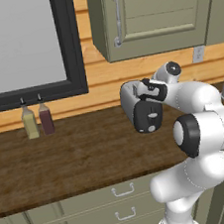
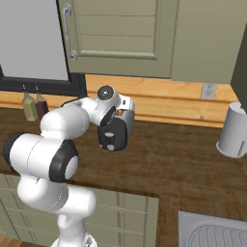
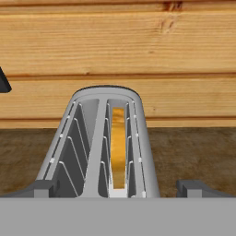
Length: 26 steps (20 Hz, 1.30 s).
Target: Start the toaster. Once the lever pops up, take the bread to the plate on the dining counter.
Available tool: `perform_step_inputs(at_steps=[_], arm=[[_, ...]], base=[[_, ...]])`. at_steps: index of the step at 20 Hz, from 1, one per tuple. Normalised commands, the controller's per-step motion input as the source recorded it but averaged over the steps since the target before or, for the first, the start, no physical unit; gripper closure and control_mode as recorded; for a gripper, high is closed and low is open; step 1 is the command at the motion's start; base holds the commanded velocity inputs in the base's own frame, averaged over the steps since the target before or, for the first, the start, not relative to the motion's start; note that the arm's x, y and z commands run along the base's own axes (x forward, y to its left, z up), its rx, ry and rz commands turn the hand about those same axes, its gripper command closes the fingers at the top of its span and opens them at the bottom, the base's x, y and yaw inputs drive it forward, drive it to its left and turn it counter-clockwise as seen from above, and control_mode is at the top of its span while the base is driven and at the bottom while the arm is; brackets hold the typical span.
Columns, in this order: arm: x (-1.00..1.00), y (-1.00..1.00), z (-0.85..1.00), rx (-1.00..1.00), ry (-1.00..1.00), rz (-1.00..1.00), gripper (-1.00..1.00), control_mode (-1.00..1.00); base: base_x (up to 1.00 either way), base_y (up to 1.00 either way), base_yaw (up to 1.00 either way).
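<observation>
The silver-white toaster [image 1: 134, 101] stands on the dark wood worktop against the wall, its black end panel [image 1: 148, 117] facing me. In the hand view I look down onto the toaster's [image 3: 106, 138] two slots. The bread [image 3: 118, 147], a tan-yellow slice, sits upright in the right slot. My gripper [image 3: 117, 190] hovers just above the toaster's near end, open, with one fingertip [image 3: 40, 188] on each side and nothing between them. In the right base view the hand hangs over the toaster [image 2: 120, 126]. The plate and the dining counter are out of view.
Two small bottles [image 1: 37, 120] stand by the wall to the left, under a dark-framed window [image 1: 72, 44]. A white paper towel roll is at the right, and a sink [image 2: 212, 232] lies at the front right. A wall cabinet [image 1: 146, 14] hangs above the toaster.
</observation>
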Motion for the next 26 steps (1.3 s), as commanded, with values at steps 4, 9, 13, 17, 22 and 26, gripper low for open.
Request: perform_step_inputs(at_steps=[4,9,13,17,22,26], arm=[[0.0,0.0,0.0,0.0,0.0,0.0,-1.0,-1.0],[0.0,0.0,0.0,0.0,0.0,0.0,-1.0,-1.0],[0.0,0.0,0.0,0.0,0.0,0.0,-1.0,-1.0],[0.0,0.0,0.0,0.0,0.0,0.0,-1.0,-1.0],[0.0,0.0,0.0,0.0,0.0,0.0,-1.0,-1.0],[0.0,0.0,0.0,0.0,0.0,0.0,-1.0,-1.0]], base=[[0.0,0.0,0.0],[0.0,0.0,0.0],[0.0,0.0,0.0],[0.0,0.0,0.0],[0.0,0.0,0.0],[0.0,0.0,0.0]])
